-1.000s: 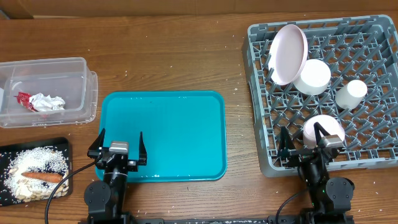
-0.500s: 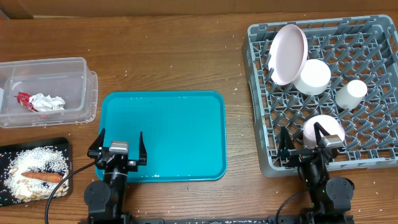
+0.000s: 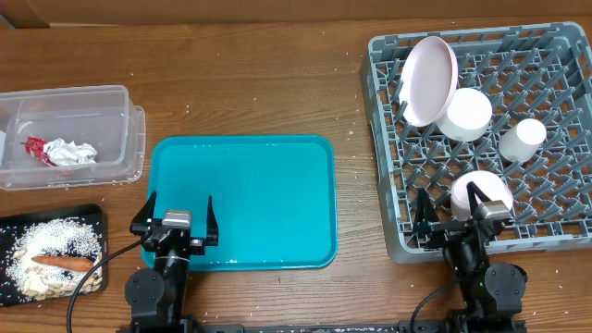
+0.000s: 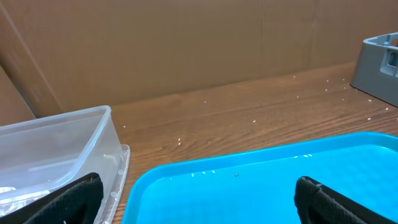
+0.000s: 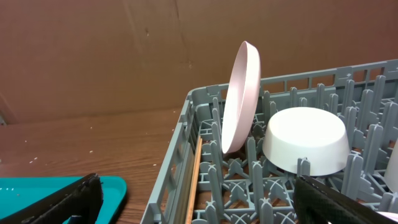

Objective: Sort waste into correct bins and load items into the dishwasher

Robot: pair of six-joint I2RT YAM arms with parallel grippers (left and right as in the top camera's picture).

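Both grippers are wide open and hold nothing. The left gripper (image 3: pixel 180 199) hangs over the near edge of the teal tray (image 3: pixel 250 185). The right gripper (image 3: pixel 447 196) is off to the right of that tray, at the near side of the rack (image 3: pixel 388 55).

The rack, right of the teal tray, holds the dishes. The plate (image 3: pixel 428 79) stands on its edge, with a bowl (image 3: pixel 464 114) upside down just beside it. A cup (image 3: pixel 523 139) and a second bowl (image 3: pixel 481 191) are in there too. A chopstick (image 5: pixel 194 180) lies along the rack's left wall.

Left of the teal tray, the tub (image 3: pixel 129 139) has the napkin (image 3: pixel 72 153) and the wrapper (image 3: pixel 35 148) in it. Nearer the robot on that side, the black tray (image 3: pixel 92 215) has the rice (image 3: pixel 55 239) and the orange stick (image 3: pixel 63 263).

Nothing lies on the teal tray. I think the job looks done, with nothing left to sort or load.
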